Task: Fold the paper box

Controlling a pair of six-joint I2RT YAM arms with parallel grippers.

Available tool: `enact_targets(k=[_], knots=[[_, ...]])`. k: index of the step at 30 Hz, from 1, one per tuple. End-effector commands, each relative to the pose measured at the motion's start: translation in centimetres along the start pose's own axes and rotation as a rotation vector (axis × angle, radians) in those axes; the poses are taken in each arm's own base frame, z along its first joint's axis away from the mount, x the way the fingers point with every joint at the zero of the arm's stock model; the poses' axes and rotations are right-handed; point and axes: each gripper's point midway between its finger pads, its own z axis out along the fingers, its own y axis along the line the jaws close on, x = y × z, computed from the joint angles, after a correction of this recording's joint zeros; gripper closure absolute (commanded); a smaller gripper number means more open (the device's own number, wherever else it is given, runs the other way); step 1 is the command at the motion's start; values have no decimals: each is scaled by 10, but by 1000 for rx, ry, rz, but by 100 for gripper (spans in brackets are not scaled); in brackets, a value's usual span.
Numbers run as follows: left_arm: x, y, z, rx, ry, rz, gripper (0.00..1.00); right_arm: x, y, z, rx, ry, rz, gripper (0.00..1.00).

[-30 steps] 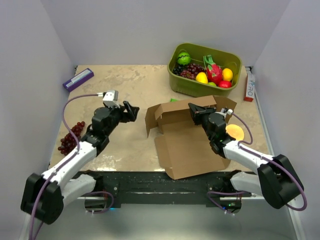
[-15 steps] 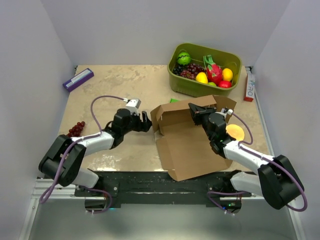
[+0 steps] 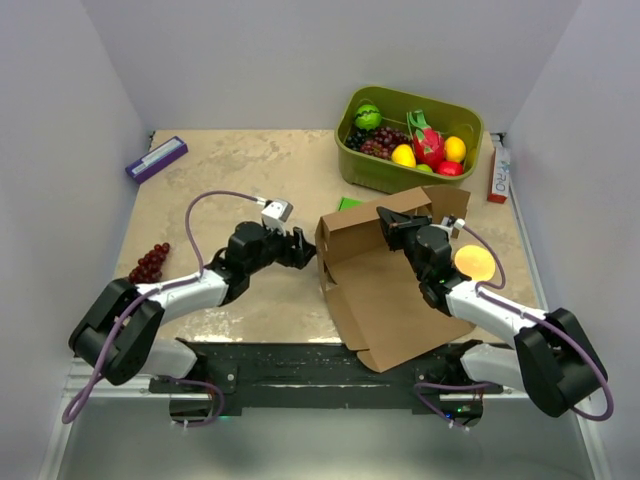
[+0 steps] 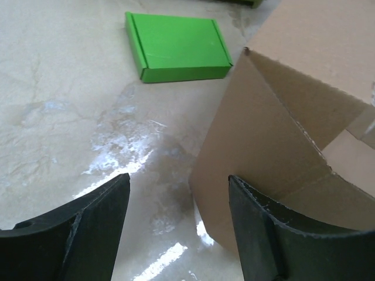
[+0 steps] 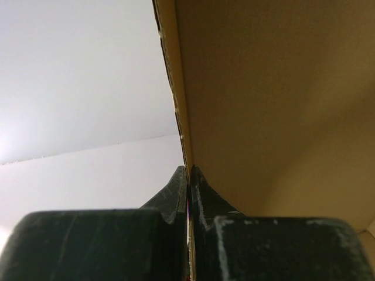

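Half-folded paper box (image 3: pixel 385 290) on the worktop (image 3: pixel 240 190), just toward 4 o'clock of its centre.
Pinches the box's rear wall in the right claw (image 3: pixel 390 225), clenched on the cardboard edge; holds the left claw (image 3: pixel 300 247) released, fingers spread, just beside the upright side flap at the box's 9 o'clock, with a flat green box (image 4: pixel 177 47) at 12 o'clock of that flap.

Plain brown paper box (image 3: pixel 388 290) on a beige, marble-veined table (image 3: pixel 230 170).
From the box: at 11 o'clock a bright green flat box (image 4: pixel 177 47); at 12 o'clock an olive-green bin (image 3: pixel 388 178) of fruit (image 3: pixel 403 155) in yellow, red, pink and green; at 3 o'clock an orange ball (image 3: pixel 474 262); at 9 o'clock dark purple grapes (image 3: pixel 148 263); at 10 o'clock a purple carton (image 3: pixel 156 158) with a pale stripe, possibly white.
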Motion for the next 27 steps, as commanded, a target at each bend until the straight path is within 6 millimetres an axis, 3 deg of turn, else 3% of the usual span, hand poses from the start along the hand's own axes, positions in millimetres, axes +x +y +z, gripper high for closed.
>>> enact_targets(k=[1, 12, 15, 21, 27], knots=[[-9, -43, 1, 187, -45, 69, 28, -7, -38, 1, 115, -38, -38, 100], [-7, -81, -28, 396, -99, 142, 27, -9, -42, 0, 124, -47, -35, 100], [-4, -82, -33, 399, -111, 155, 25, -10, -44, 0, 129, -47, -38, 100], [2, -89, -34, 411, -104, 194, 24, -7, -46, 2, 132, -35, -35, 100], [-6, -83, -19, 317, -114, 225, 23, -6, -44, 2, 128, -33, -35, 100]])
